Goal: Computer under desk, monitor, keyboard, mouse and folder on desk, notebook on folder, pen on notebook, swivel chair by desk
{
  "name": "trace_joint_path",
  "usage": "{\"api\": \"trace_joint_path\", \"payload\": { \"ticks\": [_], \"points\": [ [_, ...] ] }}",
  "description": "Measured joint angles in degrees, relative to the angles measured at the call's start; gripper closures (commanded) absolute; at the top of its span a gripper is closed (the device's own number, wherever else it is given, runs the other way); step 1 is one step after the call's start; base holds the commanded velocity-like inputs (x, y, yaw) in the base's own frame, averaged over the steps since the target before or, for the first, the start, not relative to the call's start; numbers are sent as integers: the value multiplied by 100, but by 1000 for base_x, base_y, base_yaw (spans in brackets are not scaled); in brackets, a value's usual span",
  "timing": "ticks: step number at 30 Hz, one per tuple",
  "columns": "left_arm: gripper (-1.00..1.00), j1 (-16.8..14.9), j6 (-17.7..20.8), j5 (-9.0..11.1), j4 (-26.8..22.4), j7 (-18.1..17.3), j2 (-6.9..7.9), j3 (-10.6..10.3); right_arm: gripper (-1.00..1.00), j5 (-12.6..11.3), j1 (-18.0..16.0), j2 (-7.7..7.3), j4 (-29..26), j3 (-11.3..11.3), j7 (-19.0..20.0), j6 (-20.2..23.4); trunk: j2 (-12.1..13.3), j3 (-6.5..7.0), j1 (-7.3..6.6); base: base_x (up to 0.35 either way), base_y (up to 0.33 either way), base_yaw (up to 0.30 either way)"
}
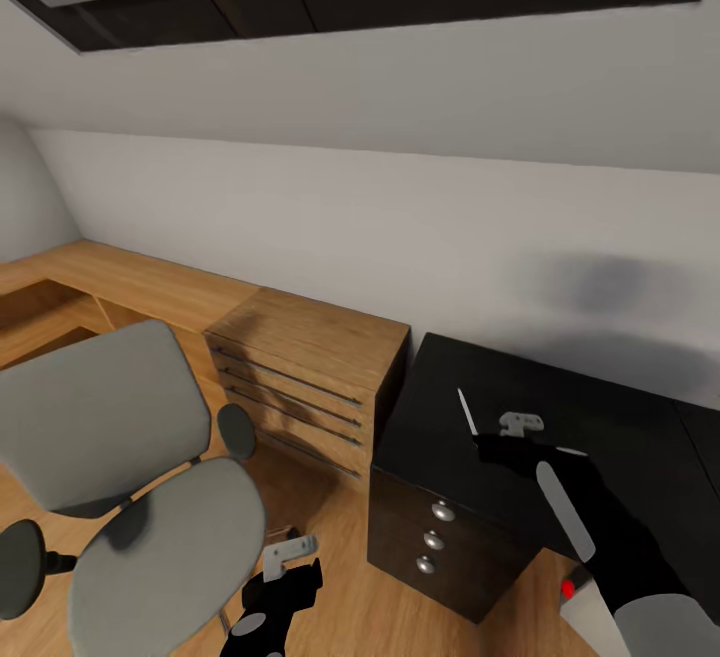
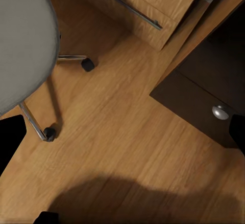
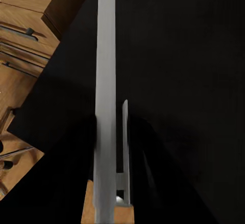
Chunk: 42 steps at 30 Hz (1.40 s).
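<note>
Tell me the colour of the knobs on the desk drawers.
Silver, round and shiny against the black drawer fronts of the desk. The knobs show best in the head view.

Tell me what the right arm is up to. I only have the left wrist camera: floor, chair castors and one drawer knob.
Observer: The right gripper is shut on the pen, which sticks up steeply from between its fingers.
Operator: Over what?
Observer: Over the desk, above its black top, near the end that adjoins the light-wood dresser.
Operator: How does the chair stand?
Observer: The swivel chair stands in front of the dresser, at the robot's left. Its seat is turned toward the robot and its tall back is on the far side.
</note>
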Motion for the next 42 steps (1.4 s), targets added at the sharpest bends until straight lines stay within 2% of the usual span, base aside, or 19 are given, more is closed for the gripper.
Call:
{"api": "trace_joint_path", "payload": {
  "ticks": [8, 9, 19, 23, 28, 33, 42],
  "points": [
    [-100, 0, 0, 0, 2, 0, 0, 1, 100, -272, 0, -12, -47, -51, -5, 14, 322, 144, -176, -4, 0, -13],
    [-100, 0, 0, 0, 2, 6, 0, 1, 100, -341, 1, -17, -52, -183, -8, 9, 362, 162, -198, 0, 0, -160],
    [-100, 0, 0, 0, 2, 9, 0, 1, 100, -359, 0, -16, -51, -248, -8, 4, 764, 343, -419, 0, 0, -73],
    [-100, 0, 0, 0, 2, 9, 3, 1, 100, -356, 0, -16, -51, -322, -6, 6, 766, 344, -419, 0, 0, -1],
    [-100, 1, 0, 0, 2, 1, 8, 6, 100, -353, 0, -30, -47, -564, -24, -2, 766, 344, -419, 0, 0, -14],
    [-100, 0, 1, 0, 2, 1, 14, 9, 100, -356, 1, -30, -44, -708, -30, -2, 766, 344, -419, 0, 0, -157],
    [-100, 0, 1, -1, 9, 0, 16, 10, 100, -356, 1, -30, -31, -799, -32, -1, 766, 344, -419, 0, 0, -268]
  ]
}}
